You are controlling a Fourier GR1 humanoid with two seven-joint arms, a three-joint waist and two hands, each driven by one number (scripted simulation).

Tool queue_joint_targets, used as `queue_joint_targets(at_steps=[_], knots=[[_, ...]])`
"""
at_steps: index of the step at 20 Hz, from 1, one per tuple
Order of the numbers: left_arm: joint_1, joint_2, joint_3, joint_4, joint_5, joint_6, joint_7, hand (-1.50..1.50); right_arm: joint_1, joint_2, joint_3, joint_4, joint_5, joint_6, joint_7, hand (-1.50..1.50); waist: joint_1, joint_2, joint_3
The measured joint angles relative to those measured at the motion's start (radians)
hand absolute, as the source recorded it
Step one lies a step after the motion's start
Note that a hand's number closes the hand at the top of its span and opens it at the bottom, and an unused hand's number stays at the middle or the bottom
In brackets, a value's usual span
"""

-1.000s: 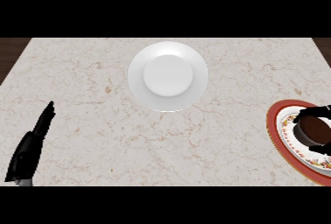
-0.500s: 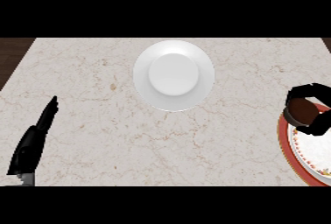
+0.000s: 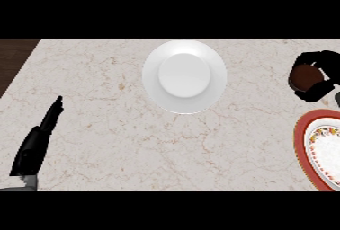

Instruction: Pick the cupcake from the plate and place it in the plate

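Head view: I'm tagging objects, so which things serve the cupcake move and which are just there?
In the job:
cupcake, held in the right robot hand
white plate
red-rimmed patterned plate

Just there:
left robot hand, resting open at the lower left
marble counter

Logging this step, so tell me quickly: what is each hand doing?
Left hand: open, fingers straight, holding nothing.
Right hand: shut on the cupcake.

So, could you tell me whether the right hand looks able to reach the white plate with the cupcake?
Probably yes: the right hand, curled round the cupcake, has bare counter between it and the white plate.
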Motion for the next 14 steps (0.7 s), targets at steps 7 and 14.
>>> queue_joint_targets(at_steps=[7,14], knots=[[-0.008,0.003,0.014,0.004,0.001,-0.002,0.018,0.00,-0.110,-0.006,-0.076,0.018,-0.027,-0.157,-0.099,1.50,-0.023,-0.007,-0.001],[0.032,0.005,0.034,-0.013,0.002,0.002,0.020,0.00,-0.183,0.051,-0.130,-0.066,-0.113,-0.071,-0.247,1.50,-0.056,-0.024,-0.003]])
